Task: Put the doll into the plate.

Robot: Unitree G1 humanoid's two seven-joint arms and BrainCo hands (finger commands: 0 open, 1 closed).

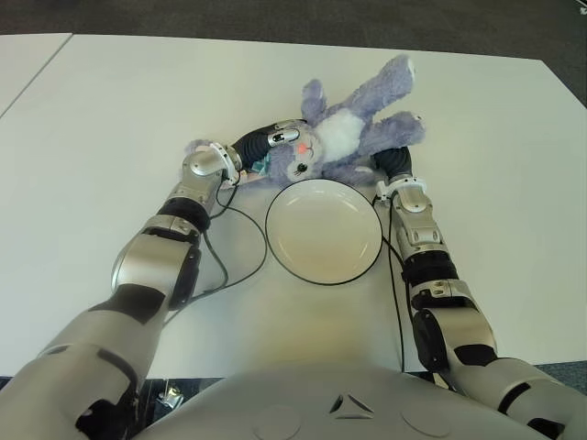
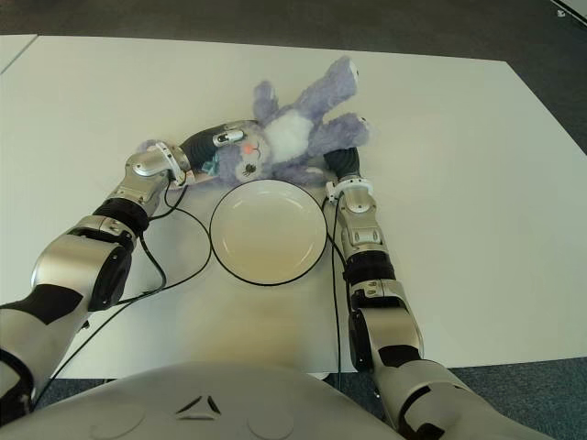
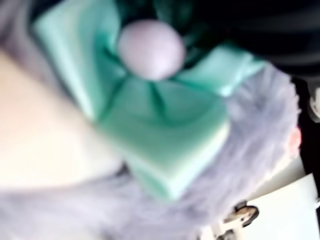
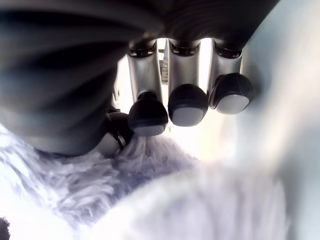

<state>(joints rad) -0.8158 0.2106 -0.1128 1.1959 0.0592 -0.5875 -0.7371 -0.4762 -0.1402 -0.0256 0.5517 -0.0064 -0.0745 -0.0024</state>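
Observation:
A purple plush bunny doll (image 1: pixel 344 128) with a white belly lies on the white table (image 1: pixel 110 119), just past the far rim of the white plate (image 1: pixel 323 234). Its head points toward the plate's left side. My left hand (image 1: pixel 275 139) is at the doll's head, pressed into the fur; the left wrist view is filled by the doll's green bow (image 3: pixel 160 115) and purple fur. My right hand (image 1: pixel 396 163) reaches under the doll's lower body from the right. In the right wrist view its fingertips (image 4: pixel 187 107) curl over the fur (image 4: pixel 150 200).
Black cables (image 1: pixel 225 266) loop over the table between my left arm and the plate, and another runs along my right arm. A second table (image 1: pixel 23 55) stands at the far left. Dark floor (image 1: pixel 573 55) lies beyond the far and right edges.

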